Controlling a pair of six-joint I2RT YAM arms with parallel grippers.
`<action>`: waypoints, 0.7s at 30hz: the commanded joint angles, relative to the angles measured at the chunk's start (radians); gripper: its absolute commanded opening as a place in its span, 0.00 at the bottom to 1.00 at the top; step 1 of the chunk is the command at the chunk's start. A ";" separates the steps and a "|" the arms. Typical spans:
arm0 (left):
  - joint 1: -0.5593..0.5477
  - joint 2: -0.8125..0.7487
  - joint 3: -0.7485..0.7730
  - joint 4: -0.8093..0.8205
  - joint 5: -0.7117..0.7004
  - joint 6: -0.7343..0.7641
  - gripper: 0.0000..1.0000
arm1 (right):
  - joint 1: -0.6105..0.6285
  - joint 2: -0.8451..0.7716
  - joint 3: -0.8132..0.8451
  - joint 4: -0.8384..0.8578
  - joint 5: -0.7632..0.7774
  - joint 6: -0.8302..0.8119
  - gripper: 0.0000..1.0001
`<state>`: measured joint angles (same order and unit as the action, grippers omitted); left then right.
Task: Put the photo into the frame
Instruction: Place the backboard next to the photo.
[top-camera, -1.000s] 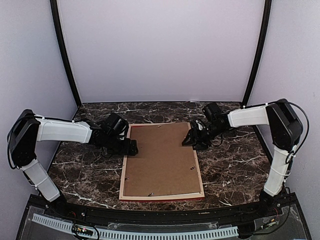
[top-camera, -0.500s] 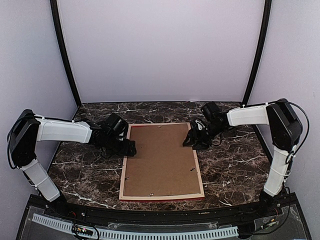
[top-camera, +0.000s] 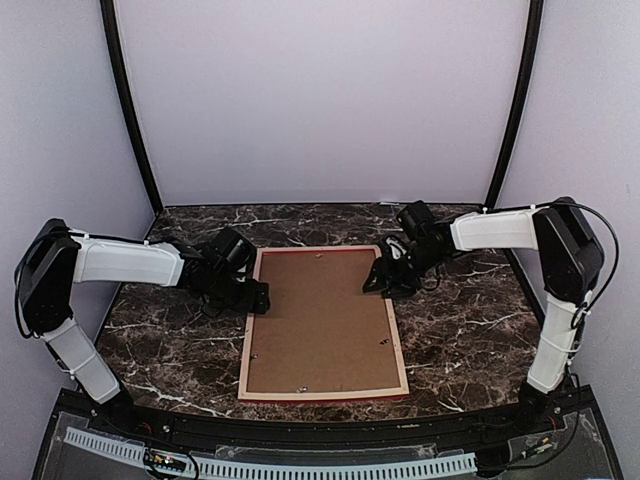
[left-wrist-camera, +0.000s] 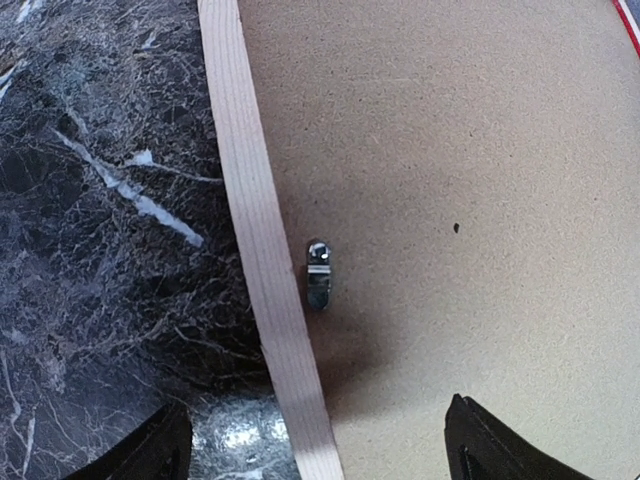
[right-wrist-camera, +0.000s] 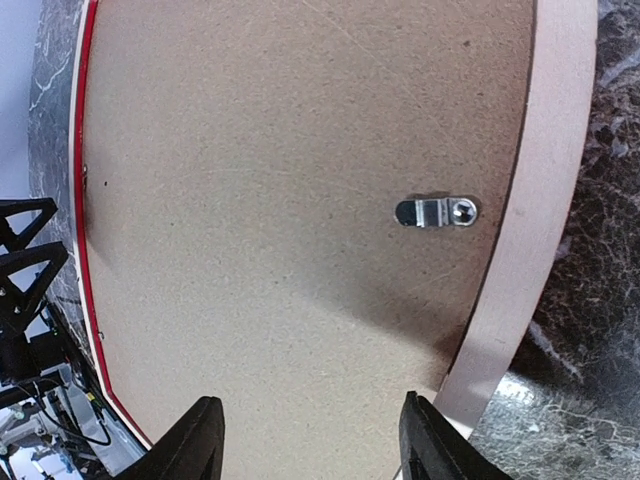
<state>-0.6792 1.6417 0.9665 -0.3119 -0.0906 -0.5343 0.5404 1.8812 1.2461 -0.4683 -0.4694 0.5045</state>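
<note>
As it lies face-down, frame (top-camera: 323, 396) filled by backing board (top-camera: 322, 320)

A brown cardboard backing board (top-camera: 322, 318) lies flat on the dark, white-veined marble table (top-camera: 460, 330). A silver turn clip (left-wrist-camera: 318, 274) sits near its left edge and a second clip (right-wrist-camera: 437, 212) near its right edge. Plain pale walls (top-camera: 320, 100) stand behind.

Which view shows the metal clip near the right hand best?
Right wrist: the clip shows large on the backing board beside the frame rail. Top view: too small to tell. Left wrist shows only another clip.
</note>
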 joint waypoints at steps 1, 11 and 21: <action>-0.006 -0.034 0.029 -0.037 -0.020 0.015 0.91 | 0.021 -0.002 0.036 -0.006 0.033 -0.018 0.61; -0.006 -0.038 0.040 -0.054 -0.038 0.032 0.91 | 0.027 -0.025 0.076 -0.066 0.143 -0.056 0.61; 0.015 -0.013 0.122 -0.114 -0.046 0.125 0.89 | 0.026 -0.019 0.056 -0.111 0.325 -0.107 0.60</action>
<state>-0.6777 1.6417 1.0397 -0.3782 -0.1303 -0.4644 0.5583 1.8740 1.3060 -0.5579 -0.2184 0.4263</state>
